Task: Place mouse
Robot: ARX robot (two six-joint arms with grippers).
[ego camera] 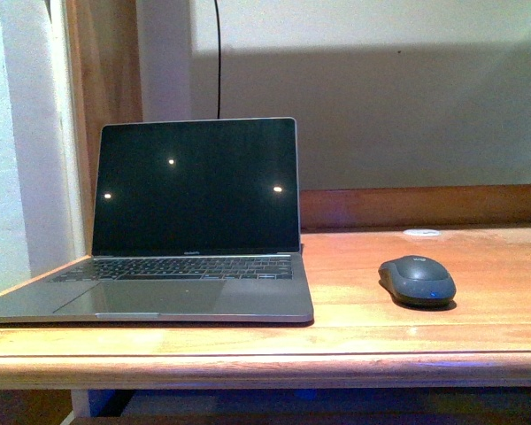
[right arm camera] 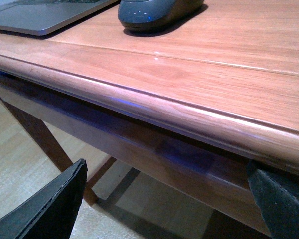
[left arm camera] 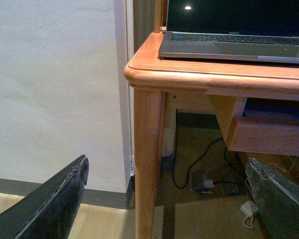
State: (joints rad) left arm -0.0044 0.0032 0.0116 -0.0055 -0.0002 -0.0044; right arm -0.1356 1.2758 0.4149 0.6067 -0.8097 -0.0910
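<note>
The right claw [right arm camera: 164, 199] hangs released and empty below the worktop [right arm camera: 229, 84] edge, jaws spread wide. From it the mouse [right arm camera: 157, 11] lies up over the edge and ahead, resting on the wood just beside the laptop [right arm camera: 45, 15]. The left claw [left arm camera: 164, 199] is likewise released, low by the worktop's leg [left arm camera: 147, 164] at the laptop's far corner, so the right arm is judged nearer. In the front view the mouse [ego camera: 417, 281] sits with its long axis running front-to-back, slightly skewed, one rounded end facing the robot.
</note>
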